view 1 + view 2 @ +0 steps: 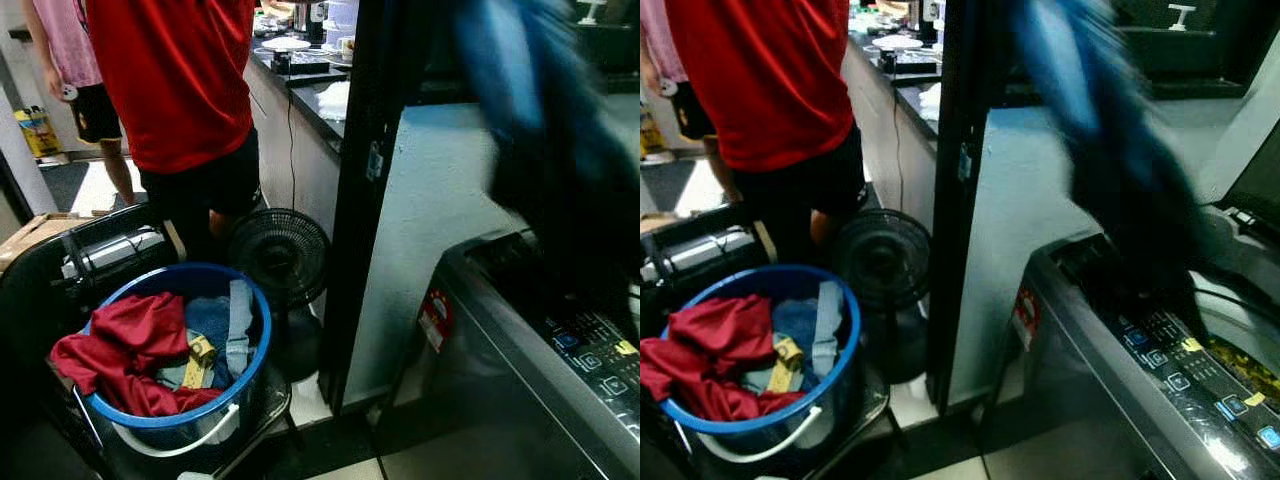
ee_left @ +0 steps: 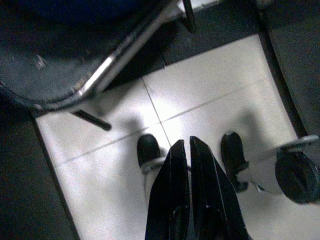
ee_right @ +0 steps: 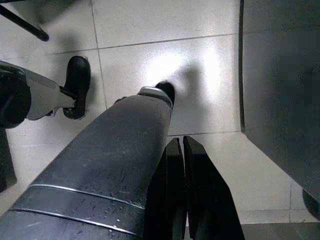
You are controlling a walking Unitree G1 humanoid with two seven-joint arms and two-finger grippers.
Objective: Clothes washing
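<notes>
Two tools, both idle: left tool (image 2: 189, 145) and right tool (image 3: 182, 145) hang over the floor tiles (image 2: 210, 95), fingers pressed narrow, holding nothing. Blue basket (image 1: 255, 375) on a chair, holding red garment (image 1: 130, 340) and more laundry. Blurred blue garment (image 1: 1110, 140) hangs above the washing machine (image 1: 1160, 350). Step, as judged: loading. Next calls for reaching into the basket.

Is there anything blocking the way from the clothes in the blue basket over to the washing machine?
Nothing visible blocks it. The blue basket sits on the robot's left, the washing machine on its right, open floor between. A blurred blue cloth hangs over the machine.
</notes>
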